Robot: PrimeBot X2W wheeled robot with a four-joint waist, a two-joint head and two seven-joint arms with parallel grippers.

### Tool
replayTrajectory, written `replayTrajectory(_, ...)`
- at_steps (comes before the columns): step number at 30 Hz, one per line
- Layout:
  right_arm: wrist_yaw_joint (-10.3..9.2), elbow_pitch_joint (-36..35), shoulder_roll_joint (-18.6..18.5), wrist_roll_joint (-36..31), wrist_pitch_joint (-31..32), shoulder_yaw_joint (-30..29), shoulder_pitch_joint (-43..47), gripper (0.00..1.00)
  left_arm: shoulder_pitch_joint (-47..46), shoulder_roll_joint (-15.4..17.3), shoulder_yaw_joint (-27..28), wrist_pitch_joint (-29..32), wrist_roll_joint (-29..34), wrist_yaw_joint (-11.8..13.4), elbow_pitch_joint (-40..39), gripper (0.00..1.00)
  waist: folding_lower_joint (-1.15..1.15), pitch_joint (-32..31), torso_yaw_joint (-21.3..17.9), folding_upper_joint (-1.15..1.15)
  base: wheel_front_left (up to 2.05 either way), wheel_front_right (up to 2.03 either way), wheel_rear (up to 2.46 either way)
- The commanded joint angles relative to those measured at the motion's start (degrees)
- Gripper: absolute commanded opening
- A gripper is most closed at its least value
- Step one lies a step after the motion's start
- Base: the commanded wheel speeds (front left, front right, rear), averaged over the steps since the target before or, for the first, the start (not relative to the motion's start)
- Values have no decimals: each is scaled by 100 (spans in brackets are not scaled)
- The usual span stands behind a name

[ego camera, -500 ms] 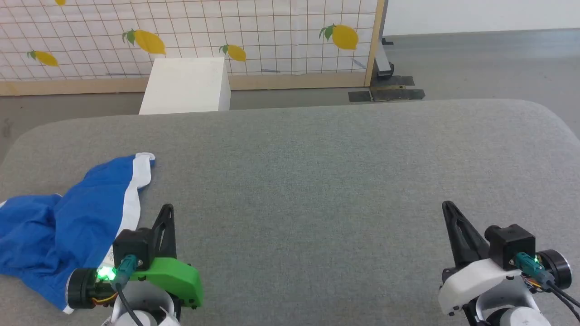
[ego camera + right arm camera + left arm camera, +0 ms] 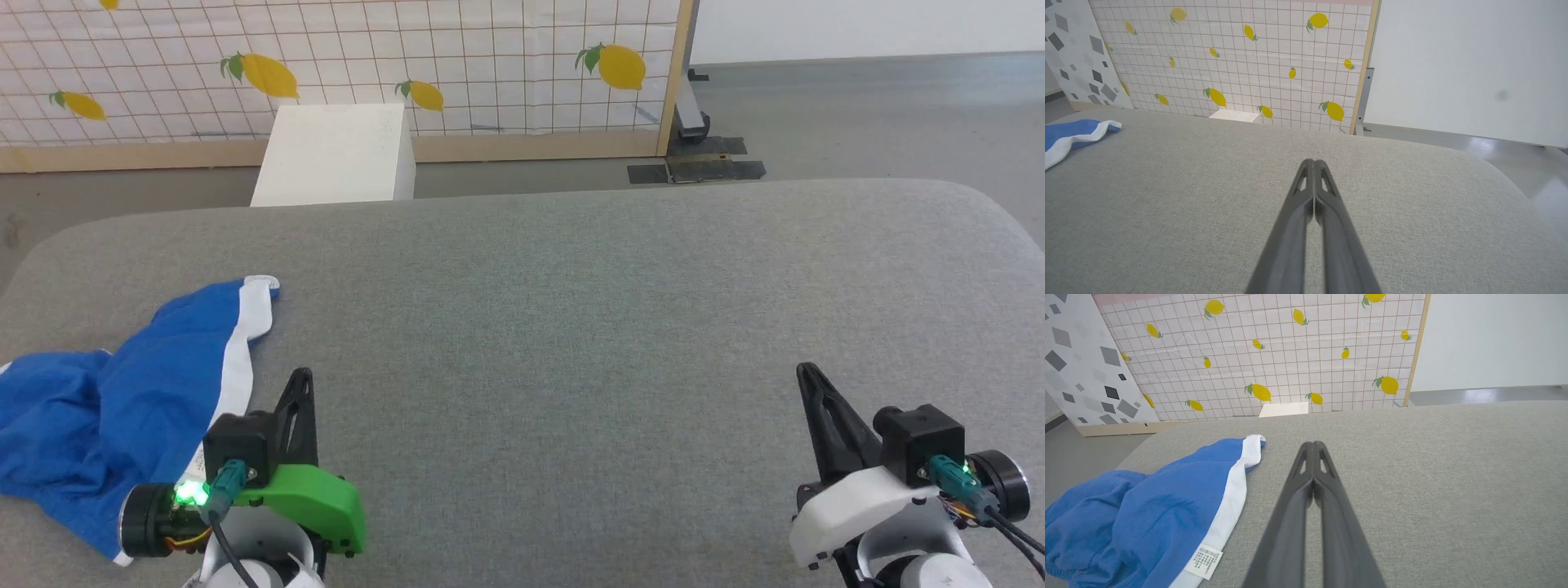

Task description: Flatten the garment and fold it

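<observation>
Beside the left end effector (image 2: 302, 377), the garment (image 2: 106, 408) lies crumpled.

A wood-framed lemon panel (image 2: 490, 73) (pale grid, yellow fruit) stands on the grey floor (image 2: 857, 114). A white box (image 2: 335, 155) sits just in front of it, and nearer than the box spreads a grey fabric-covered surface (image 2: 571, 327) with rounded corners. Right of the panel rises a plain white wall (image 2: 1453, 61), dark metal feet (image 2: 694, 167) brace its right post, and left of it stands a grey-speckled panel (image 2: 1081, 375).
</observation>
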Motion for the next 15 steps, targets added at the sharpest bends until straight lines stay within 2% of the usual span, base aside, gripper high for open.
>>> replayTrajectory(1, -9, -29, 2, -36, 1, -6, -79, 0, 65, -29, 8, 8, 59, 38, -15, 0, 0, 0, 0, 0, 0, 0, 0)
replayTrajectory(5, -9, -29, 2, -36, 1, -6, -79, 0, 65, -29, 8, 8, 59, 38, -15, 0, 0, 0, 0, 0, 0, 0, 0)
replayTrajectory(6, 1, 1, 0, 4, -1, 0, 1, 100, -1, 0, 0, -1, -3, -1, 1, 100, 0, 0, 0, 0, 0, 0, 0)
replayTrajectory(15, 1, 79, 0, 113, -74, 20, 17, 100, 22, 3, -8, -73, -57, -26, 58, 100, 0, 2, 6, 0, 0, 0, 0)
